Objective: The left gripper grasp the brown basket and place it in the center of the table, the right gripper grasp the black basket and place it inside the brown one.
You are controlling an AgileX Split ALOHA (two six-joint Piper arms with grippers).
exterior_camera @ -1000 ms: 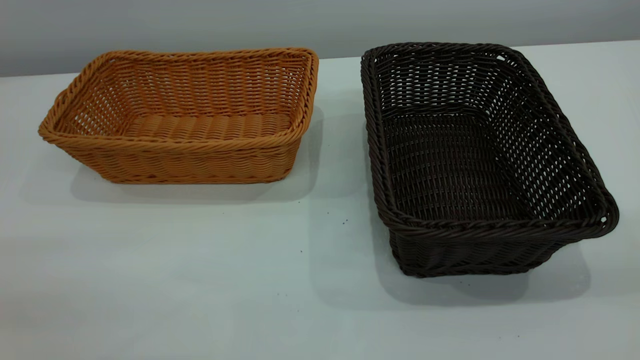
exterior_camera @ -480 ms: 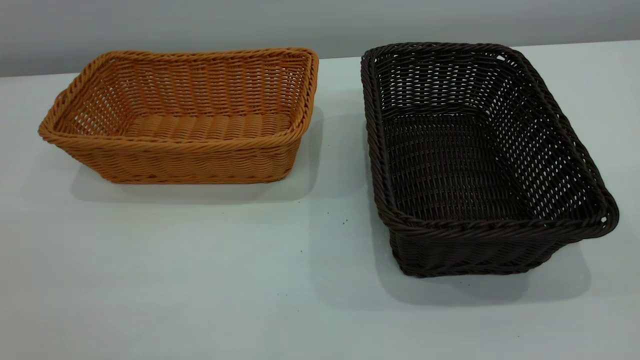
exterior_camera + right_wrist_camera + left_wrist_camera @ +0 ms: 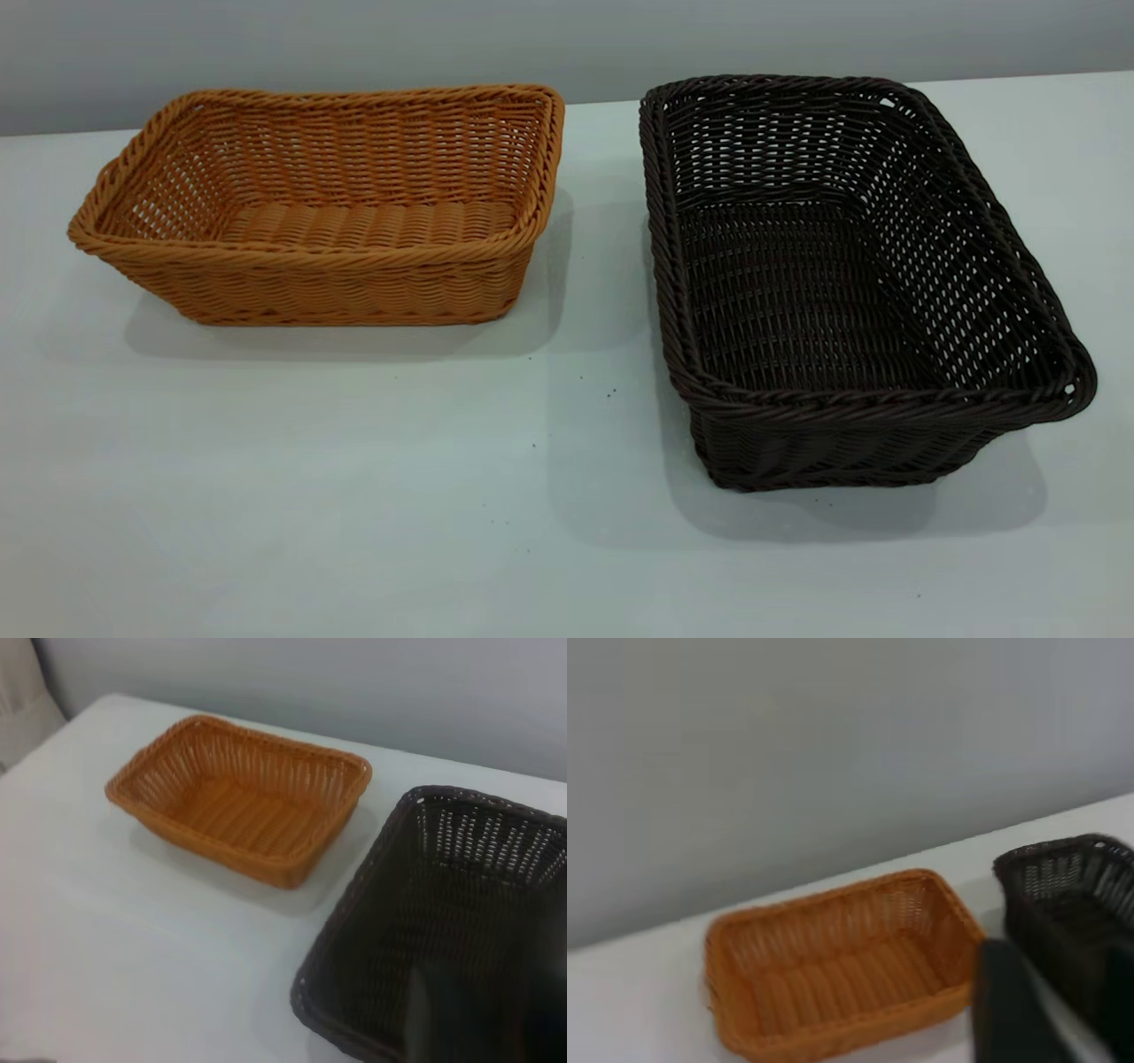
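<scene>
Brown basket point(image 3: 319, 213), far left, untouched: left gripper point(image 3: 1010, 1010) (fingers partly open, any finger motion indiscernible) should clamp one braided rim squarely, then carry centreward.

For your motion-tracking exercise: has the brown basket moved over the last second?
No. The brown basket keeps the same gap from the black basket and the table's far edge.

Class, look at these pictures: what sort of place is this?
Probably a bare robot test bench, not a home: a plain white table, a blank grey wall, and only two empty baskets, brown basket and black basket.
</scene>
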